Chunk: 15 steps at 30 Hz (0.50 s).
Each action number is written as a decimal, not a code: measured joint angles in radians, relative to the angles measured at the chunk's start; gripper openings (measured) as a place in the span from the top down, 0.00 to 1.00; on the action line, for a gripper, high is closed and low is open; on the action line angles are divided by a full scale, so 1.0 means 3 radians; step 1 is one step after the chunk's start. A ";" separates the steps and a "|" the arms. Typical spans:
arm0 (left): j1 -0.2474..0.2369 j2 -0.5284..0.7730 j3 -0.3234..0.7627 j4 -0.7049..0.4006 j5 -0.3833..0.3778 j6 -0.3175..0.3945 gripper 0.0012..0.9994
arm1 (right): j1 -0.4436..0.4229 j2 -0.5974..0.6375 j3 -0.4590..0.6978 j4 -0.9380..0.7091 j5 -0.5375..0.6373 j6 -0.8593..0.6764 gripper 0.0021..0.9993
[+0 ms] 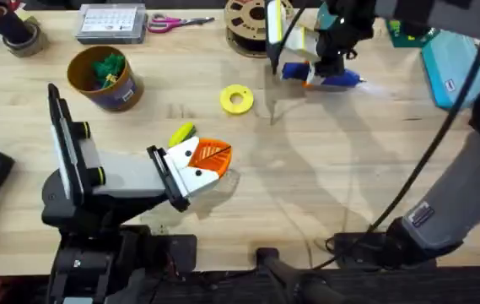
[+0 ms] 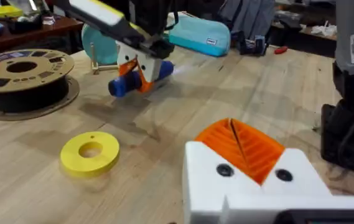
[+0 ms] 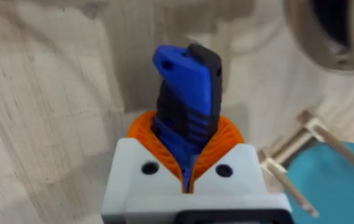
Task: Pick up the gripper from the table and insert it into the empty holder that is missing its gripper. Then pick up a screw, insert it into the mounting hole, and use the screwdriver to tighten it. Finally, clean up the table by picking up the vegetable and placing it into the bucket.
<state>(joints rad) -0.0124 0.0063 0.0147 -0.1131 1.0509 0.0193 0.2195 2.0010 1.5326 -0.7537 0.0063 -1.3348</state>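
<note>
My right gripper is at the table's far middle, shut on the blue screwdriver. The right wrist view shows its orange pads clamped around the blue screwdriver body. In the left wrist view the screwdriver hangs just over the wood. My left gripper sits low at centre left, its orange pads pressed together on nothing. The yellow-green vegetable lies just behind it. At the far left stands the mustard bucket, with a green leafy bunch inside. The loose gripper, the holder and the screw are out of view.
A yellow ring lies between the two grippers. A filament spool, scissors and a clear parts box line the far edge. A teal pouch lies at the far right, a tape roll at the far left.
</note>
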 joint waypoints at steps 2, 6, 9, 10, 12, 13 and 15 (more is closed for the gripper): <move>0.0000 0.0000 0.0000 0.0000 -0.0001 0.0000 0.99 | -0.0016 0.0044 -0.0064 0.0011 0.0040 -0.0054 0.98; 0.0000 0.0000 0.0000 0.0000 0.0000 0.0000 0.99 | -0.0051 0.0066 -0.0177 0.0056 0.0114 -0.0113 0.88; 0.0000 0.0000 0.0000 0.0000 -0.0001 0.0000 0.99 | -0.0067 0.0045 -0.0177 0.0127 0.0131 -0.0131 0.42; 0.0000 0.0000 0.0000 0.0000 0.0000 0.0000 0.99 | -0.0067 0.0033 -0.0177 0.0137 0.0141 -0.0141 0.26; 0.0000 0.0000 0.0000 0.0000 -0.0001 0.0000 0.99 | -0.0067 0.0015 -0.0176 0.0139 0.0153 -0.0164 0.03; 0.0000 0.0000 0.0000 0.0000 0.0000 0.0000 0.99 | -0.0067 0.0009 -0.0176 0.0131 0.0157 -0.0167 0.01; 0.0000 0.0000 0.0000 0.0000 0.0000 0.0005 0.98 | -0.0067 0.0002 -0.0177 0.0104 0.0165 -0.0166 0.00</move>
<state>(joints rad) -0.0124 0.0063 0.0147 -0.1131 1.0508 0.0209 0.1994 2.0017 1.4796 -0.7226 0.0559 -1.3845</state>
